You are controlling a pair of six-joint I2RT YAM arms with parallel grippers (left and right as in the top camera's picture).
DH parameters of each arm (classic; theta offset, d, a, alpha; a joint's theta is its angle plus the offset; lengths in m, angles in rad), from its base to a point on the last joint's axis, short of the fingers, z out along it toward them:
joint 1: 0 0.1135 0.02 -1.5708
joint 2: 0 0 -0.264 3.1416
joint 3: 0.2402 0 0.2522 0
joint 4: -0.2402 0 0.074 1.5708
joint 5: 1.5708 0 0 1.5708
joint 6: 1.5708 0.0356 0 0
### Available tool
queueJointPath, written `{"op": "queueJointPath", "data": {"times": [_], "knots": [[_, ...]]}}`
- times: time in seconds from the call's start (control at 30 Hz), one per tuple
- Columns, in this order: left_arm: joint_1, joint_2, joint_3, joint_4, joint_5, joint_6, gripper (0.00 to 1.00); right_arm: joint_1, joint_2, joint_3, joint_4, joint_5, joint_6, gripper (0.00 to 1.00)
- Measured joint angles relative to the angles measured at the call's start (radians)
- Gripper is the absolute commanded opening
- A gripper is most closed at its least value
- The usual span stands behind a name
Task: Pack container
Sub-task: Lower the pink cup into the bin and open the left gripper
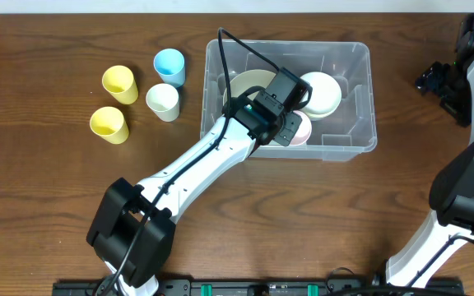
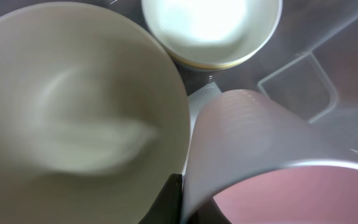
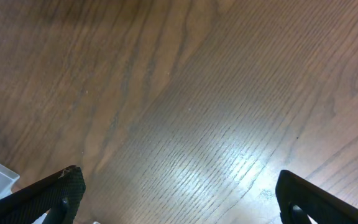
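Two arms: left end effector, reaching into the container, pinches a pink cup; right end effector gapes wide.

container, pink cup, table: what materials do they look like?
Container: clear glossy plastic, see-through walls with moulded ribs. Pink cup: probably matte plastic, with faint ridges on its side. Table: wood or wood-look laminate, with visible grain and a slight sheen.
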Motion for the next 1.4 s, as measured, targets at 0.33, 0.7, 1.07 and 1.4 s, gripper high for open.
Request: {"op": "queueJointPath", "data": {"times": [0.33,0.7,1.07,1.4], "knots": [[0.026,0.000,0.000,-0.037,-0.011,0.000,0.06,0.000,0.000,0.000,0.000,0.000,0.000,0.99],[0.068,0.001,0.000,-0.024,-0.019,0.000,0.06,0.000,0.000,0.000,0.000,0.000,0.000,0.99],[0.068,0.001,0.000,-0.036,-0.026,0.000,0.06,0.000,0.000,0.000,0.000,0.000,0.000,0.99],[0.068,0.001,0.000,-0.069,-0.027,-0.002,0.07,0.000,0.000,0.000,0.000,0.000,0.000,0.99]]}}
